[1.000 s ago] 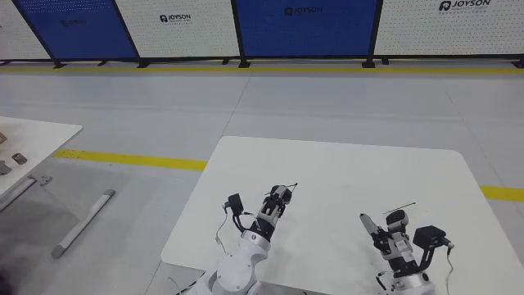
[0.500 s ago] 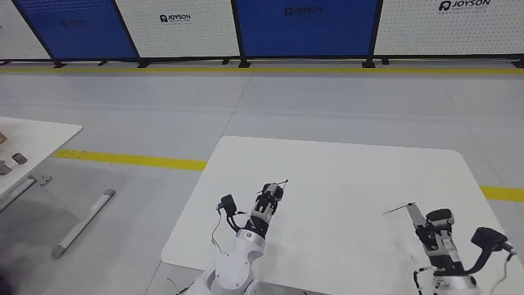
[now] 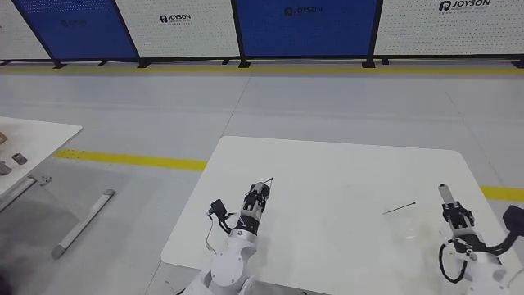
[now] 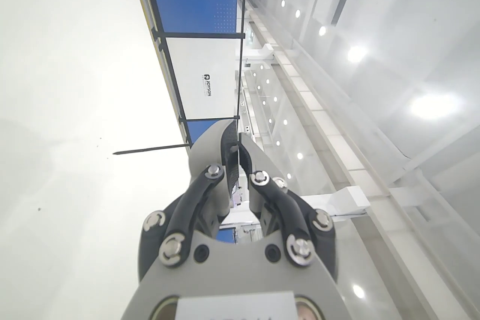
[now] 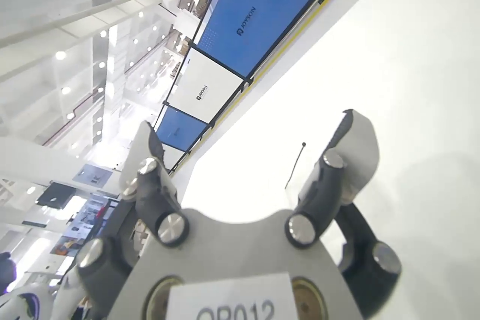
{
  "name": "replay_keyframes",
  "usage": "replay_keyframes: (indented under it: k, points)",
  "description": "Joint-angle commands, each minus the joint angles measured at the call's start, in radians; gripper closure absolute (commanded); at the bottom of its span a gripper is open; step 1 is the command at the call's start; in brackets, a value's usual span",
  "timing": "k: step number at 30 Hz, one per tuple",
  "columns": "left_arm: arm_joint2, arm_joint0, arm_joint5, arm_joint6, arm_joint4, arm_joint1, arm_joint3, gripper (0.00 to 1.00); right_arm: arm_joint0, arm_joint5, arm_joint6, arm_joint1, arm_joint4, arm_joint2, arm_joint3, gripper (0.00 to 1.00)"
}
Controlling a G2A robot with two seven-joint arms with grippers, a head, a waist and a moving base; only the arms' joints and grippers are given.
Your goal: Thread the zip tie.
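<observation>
So, quick update: my right gripper is open and empty. A second ago it was already open over the right part of the table. Half a second ago it was still open. Now the loose zip tie lies flat on the white top, and my right arm has backed off toward the right edge. From the right wrist camera the fingers are spread wide with nothing between them. The loose zip tie sits a little beyond them, straight, with its small head at the far end.

My left gripper is the opposite story: its pads are squeezed together on the held zip tie, whose pointed tail sticks out sideways past one finger. From above, that arm has also slid back toward the near left edge of the table over the last second, taking the tie with it.

As far as I can judge, nothing is threaded yet: the two ties are well apart and neither looks looped. My guess is I'll have to grab the loose one, probably near its head, and bring both hands back together before a tail can go into any slot. These things look thin and springy, so lining them up will be fiddly.
</observation>
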Motion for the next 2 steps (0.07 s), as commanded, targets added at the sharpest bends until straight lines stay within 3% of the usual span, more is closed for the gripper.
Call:
replay_keyframes:
  k: [1,2]
  points:
    - [0.000,0.000,0.000,0.000,0.000,0.000,0.000,1.00,0.000,0.000,0.000,0.000,0.000,0.000,0.000,0.00]
    - [0.000,0.000,0.000,0.000,0.000,0.000,0.000,1.00,0.000,0.000,0.000,0.000,0.000,0.000,0.000,0.00]
